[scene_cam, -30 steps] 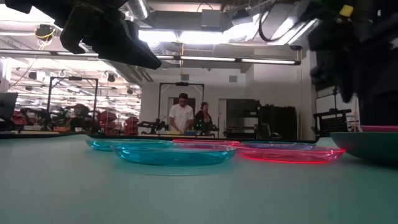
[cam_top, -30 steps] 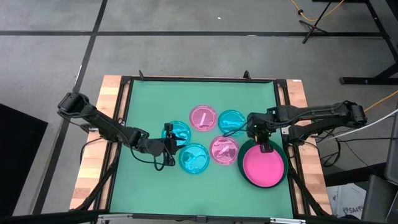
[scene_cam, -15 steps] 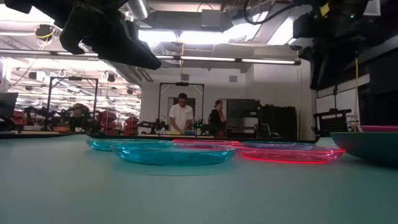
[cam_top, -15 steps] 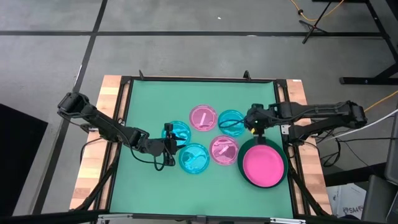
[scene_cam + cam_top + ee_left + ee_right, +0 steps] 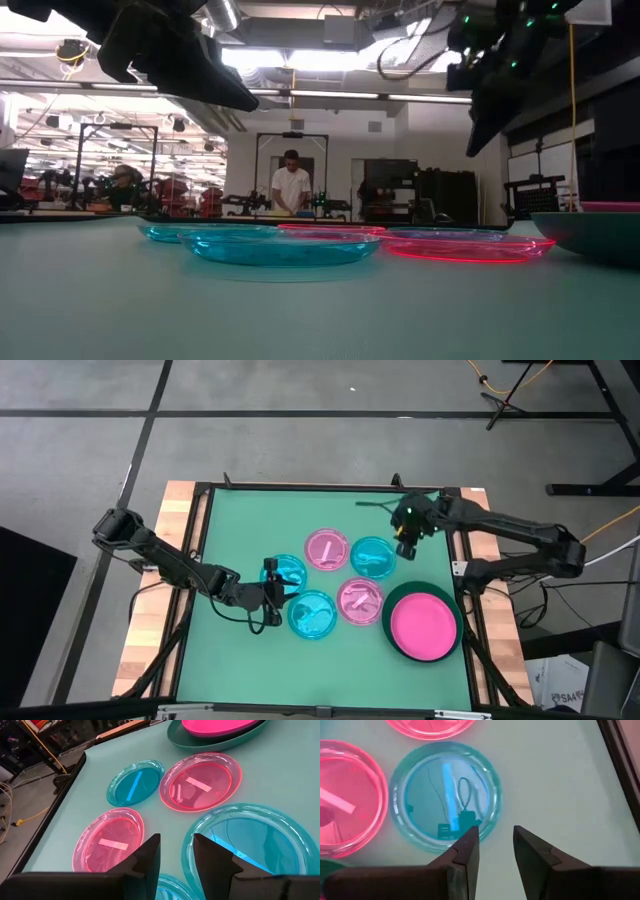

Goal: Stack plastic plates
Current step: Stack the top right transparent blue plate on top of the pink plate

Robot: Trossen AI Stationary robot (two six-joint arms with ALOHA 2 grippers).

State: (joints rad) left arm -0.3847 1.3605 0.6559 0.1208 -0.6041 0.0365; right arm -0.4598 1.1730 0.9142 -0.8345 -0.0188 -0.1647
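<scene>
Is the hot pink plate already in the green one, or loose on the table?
In it. The hot pink plate sits nested inside the large dark green plate, whose rim shows all round it.

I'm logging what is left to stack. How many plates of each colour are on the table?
Translucent cyan plates: 3
Translucent pink plates: 2
Hot pink plate: 1
Dark green plate: 1, under the hot pink one
Total visible: 7

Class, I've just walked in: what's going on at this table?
A two-armed robot is stacking plastic plates. The hot pink plate already sits in the large dark green plate. Five small translucent plates lie separately. The right pincer, empty, hovers by the far cyan plate; the left pincer waits beside the near-left cyan plate.
</scene>
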